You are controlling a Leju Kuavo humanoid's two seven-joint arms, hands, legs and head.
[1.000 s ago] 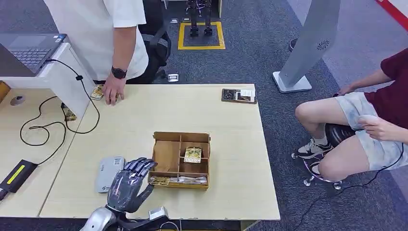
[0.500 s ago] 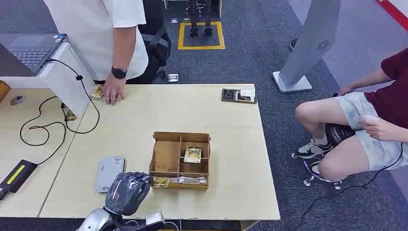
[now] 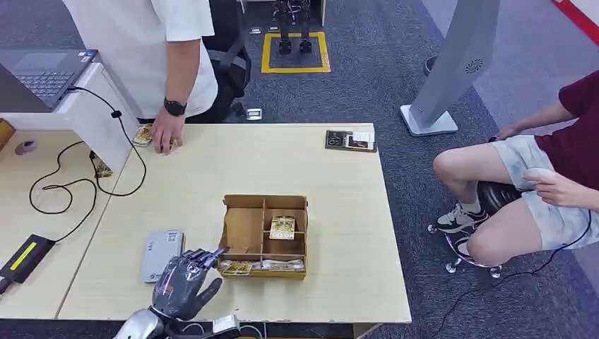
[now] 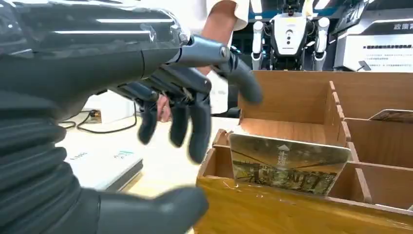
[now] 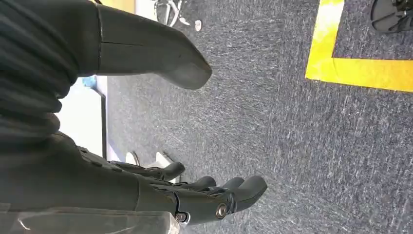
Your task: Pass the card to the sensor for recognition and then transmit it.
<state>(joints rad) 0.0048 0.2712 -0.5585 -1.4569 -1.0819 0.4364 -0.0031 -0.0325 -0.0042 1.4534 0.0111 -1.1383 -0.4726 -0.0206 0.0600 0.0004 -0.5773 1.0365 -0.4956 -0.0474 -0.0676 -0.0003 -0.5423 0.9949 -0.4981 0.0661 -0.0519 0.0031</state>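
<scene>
A wooden divided box (image 3: 244, 229) stands near the table's front edge. A yellow-green card (image 3: 235, 266) leans in its front-left slot, seen close in the left wrist view (image 4: 287, 163). A second card (image 3: 282, 227) stands in a middle compartment. My left hand (image 3: 182, 284) hovers just left of the box, fingers (image 4: 190, 105) spread and holding nothing, their tips near the front-left card. The grey sensor (image 3: 161, 254) lies flat on the table left of the box, just behind the hand. My right hand (image 5: 160, 192) hangs open above the carpet.
A person in white stands at the table's far left, one hand (image 3: 166, 131) resting on cards. A dark tray (image 3: 350, 140) lies at the far right edge. Cables (image 3: 63, 187) and a laptop (image 3: 42, 74) are to the left. A seated person (image 3: 537, 183) is on the right.
My left hand curled, then spread its fingers again toward the box's front-left corner. The box and cards have not moved.
</scene>
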